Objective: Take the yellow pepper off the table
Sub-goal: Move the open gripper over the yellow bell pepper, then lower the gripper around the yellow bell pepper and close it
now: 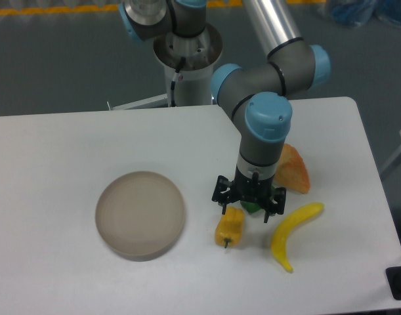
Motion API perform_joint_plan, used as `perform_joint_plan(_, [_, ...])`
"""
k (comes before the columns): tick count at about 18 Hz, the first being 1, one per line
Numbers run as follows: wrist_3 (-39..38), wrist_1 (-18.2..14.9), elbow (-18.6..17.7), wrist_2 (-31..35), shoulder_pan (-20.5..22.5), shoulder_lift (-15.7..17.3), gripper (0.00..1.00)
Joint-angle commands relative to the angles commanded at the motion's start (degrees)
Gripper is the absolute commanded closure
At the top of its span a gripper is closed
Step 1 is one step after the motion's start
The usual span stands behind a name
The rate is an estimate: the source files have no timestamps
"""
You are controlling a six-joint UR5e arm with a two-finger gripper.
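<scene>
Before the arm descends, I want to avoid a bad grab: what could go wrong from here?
The end effector sits off-centre over the yellow pepper, toward its upper right, so one finger may land on it and push it aside. The green pepper lies right beneath the open fingers and could be grabbed instead. The banana is close enough to be knocked.

- The arm is seen reaching in from the upper middle, its silver tube bent at grey joints with blue caps.
- The wrist is tilted a little off straight down.
- The pincer (247, 209) is held well above the table, its two black fingers (222, 198) spread wide apart.
</scene>
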Motion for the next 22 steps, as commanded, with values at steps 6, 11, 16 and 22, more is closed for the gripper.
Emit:
perform_joint_plan(6, [1.8,0.8,-1.1,1.1,-0.3,-1.6,0.00])
perform_joint_plan(11, [2.5,1.0,-2.9,2.4,-1.1,-1.4,0.00])
perform_joint_plan(16, [2.6,3.0,-3.1,2.4,-1.3,-2.1,0.00])
perform_joint_plan(22, [2.6,3.4,-3.1,2.5,-1.3,-3.4,0.00])
